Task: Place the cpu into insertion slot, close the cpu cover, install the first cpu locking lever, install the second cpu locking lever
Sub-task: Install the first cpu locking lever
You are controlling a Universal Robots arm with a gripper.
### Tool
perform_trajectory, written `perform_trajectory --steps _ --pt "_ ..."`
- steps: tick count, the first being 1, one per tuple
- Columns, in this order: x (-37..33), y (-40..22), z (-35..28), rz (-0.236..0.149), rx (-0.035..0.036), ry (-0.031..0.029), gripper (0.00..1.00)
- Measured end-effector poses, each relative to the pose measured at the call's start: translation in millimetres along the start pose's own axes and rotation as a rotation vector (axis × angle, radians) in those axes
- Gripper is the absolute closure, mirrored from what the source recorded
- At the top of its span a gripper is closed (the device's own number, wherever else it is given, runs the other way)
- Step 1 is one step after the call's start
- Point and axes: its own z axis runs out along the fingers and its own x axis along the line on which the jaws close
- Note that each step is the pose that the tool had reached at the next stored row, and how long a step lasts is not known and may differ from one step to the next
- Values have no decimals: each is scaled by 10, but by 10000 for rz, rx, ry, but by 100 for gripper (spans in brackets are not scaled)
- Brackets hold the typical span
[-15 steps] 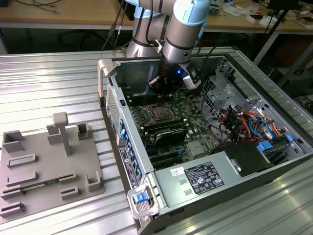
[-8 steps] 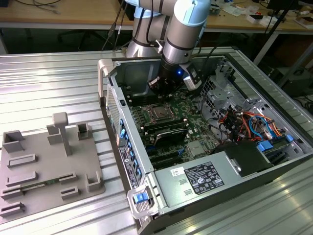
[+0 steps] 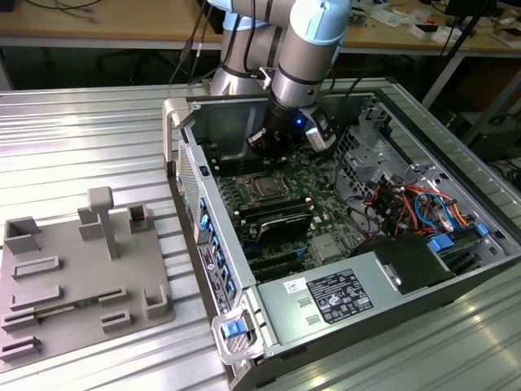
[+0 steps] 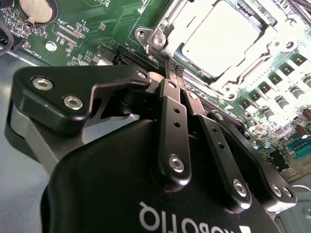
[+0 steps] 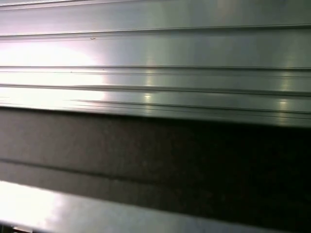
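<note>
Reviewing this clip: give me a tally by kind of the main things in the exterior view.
Robot arm: 1
Gripper, fingers together beside the cpu socket: 1
Open computer case: 1
Green motherboard: 1
Cpu seated in the socket under its cover: 1
Grey fixture tray on the exterior view's left: 1
Total: 6

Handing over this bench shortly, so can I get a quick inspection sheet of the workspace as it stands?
Surface: ribbed metal table, carrying the open computer case.
Job's things: cpu sits in its socket on the motherboard, with the cover down around it.
Clutter: grey fixture plate at the exterior view's left.
Grippers: gripper shut, empty, beside the socket.
Cables: orange and blue wire bundle inside the case.
Surroundings: wooden benches behind.
</note>
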Motion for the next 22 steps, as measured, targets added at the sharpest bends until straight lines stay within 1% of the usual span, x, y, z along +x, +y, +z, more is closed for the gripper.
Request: perform_trajectory --steps 6,17,20,21,22 --pt "-3 -6 11 1 3 1 89" --pt "-4 -9 62 -4 3 3 89" --pt "-4 -9 62 -8 1 1 89" --pt "-4 -8 56 -10 -2 -2 89" --pt "-5 -6 36 -13 -8 -8 89"
